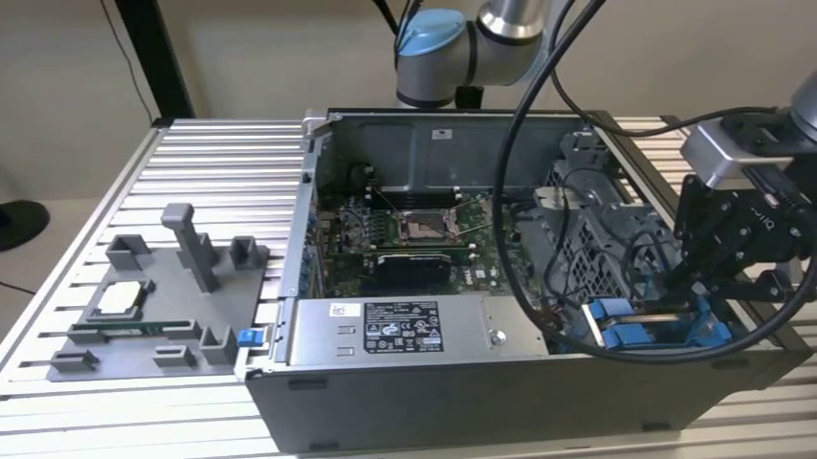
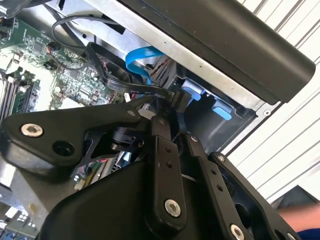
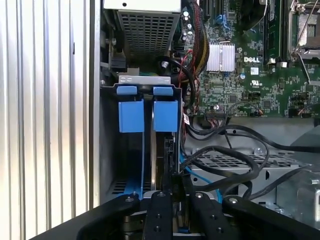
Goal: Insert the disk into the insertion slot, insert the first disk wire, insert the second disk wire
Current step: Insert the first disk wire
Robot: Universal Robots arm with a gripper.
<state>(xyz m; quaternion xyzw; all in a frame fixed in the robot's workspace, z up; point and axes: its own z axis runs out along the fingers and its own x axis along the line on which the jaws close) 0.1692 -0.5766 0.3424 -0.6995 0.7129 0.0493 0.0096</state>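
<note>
Seems mid-job w/ disk [image 3: 165,147] seated in insertion slot [image 1: 634,333] at 4 o'clock in exterior view, gripper [image 2: 167,107] pinched narrow on black disk wire [image 2: 131,87], approx. at disk's end, plug-in unconfirmed.

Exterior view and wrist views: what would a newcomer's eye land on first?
The open computer case, green motherboard bared, sits in the middle of the exterior view. Next come the bright blue tabs of the insertion slot at the case's corner on the exterior view's right, with the black gripper hanging right over them.
</note>
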